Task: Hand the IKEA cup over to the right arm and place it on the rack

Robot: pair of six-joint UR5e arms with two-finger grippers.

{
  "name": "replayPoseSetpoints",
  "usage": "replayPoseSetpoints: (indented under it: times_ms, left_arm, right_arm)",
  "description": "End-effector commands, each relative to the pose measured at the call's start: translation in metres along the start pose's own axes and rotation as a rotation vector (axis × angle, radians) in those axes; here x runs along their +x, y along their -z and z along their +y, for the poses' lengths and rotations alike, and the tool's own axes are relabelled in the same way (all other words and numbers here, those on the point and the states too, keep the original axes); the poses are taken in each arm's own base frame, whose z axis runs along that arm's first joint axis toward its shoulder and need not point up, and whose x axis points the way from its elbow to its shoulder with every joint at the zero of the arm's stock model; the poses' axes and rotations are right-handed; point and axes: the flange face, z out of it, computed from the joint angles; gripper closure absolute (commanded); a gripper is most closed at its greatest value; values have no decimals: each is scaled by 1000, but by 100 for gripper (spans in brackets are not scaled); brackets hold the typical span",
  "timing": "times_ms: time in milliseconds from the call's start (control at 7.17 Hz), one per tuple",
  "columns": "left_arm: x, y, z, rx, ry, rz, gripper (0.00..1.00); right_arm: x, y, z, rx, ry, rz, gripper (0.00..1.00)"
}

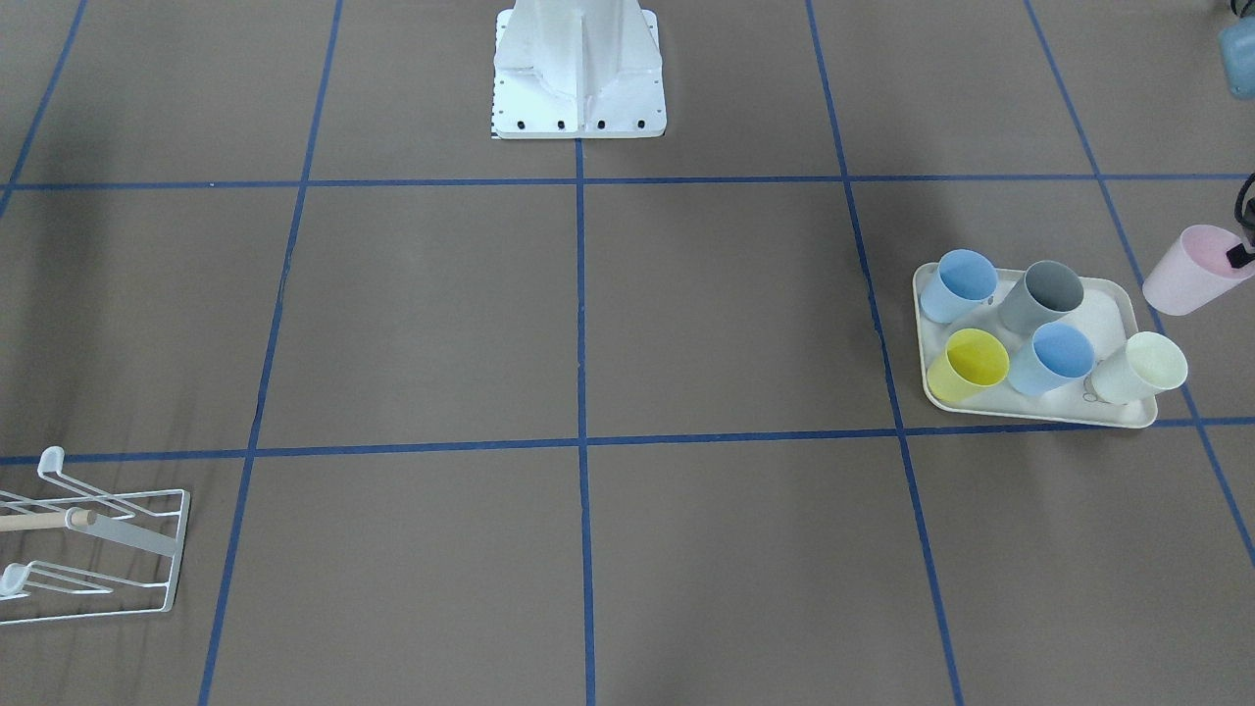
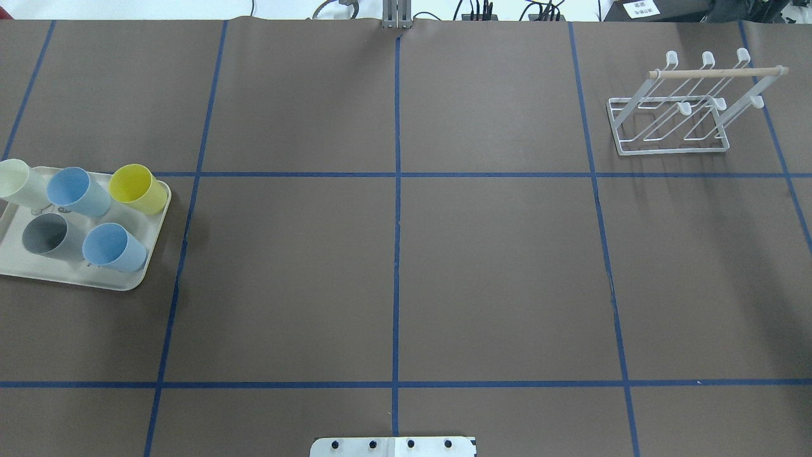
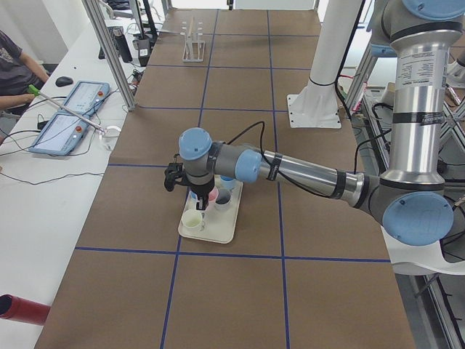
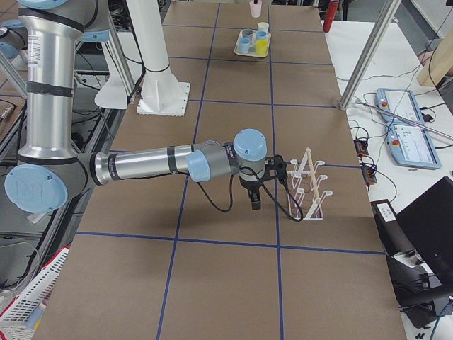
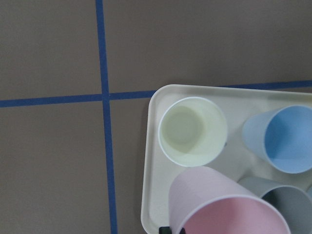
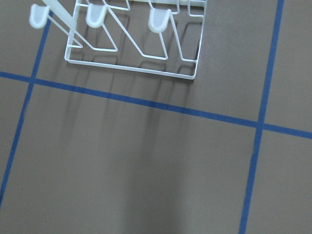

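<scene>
Currently: pink cup (image 1: 1191, 270) clamped by left end effector (image 1: 1235, 258) above cream tray (image 1: 1039, 418); right end effector (image 4: 255, 202) well apart, near rack (image 4: 310, 185), grip state untellable

The overhead camera looks forward and down from behind the base plate (image 2: 393, 446) at 6 o'clock: tray (image 2: 95, 279) at 9, rack (image 2: 684, 108) at 2. The front camera faces back, steeply down, sharing both: tray at 3, rack at 8. Side cameras look along the table (image 3: 225, 298) from its ends. Wrist cameras hang close, left above the tray, right beside the rack.
</scene>
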Motion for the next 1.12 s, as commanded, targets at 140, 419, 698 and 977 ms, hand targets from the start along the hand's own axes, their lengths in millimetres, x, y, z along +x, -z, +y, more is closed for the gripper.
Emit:
replayPoseSetpoints:
  times_ms: [140, 419, 698, 977]
  left_arm:
    - [96, 55, 7, 60, 159, 172, 100]
    - [181, 52, -3, 77, 219, 321, 100]
    - [292, 59, -18, 37, 318, 436, 100]
    - [389, 46, 5, 23, 419, 556, 100]
  right_arm:
    - [-76, -9, -28, 141, -6, -107, 1]
    - [-143, -14, -52, 187, -113, -228, 1]
    - [-199, -16, -72, 181, -190, -322, 1]
    - [-253, -15, -86, 164, -254, -426, 1]
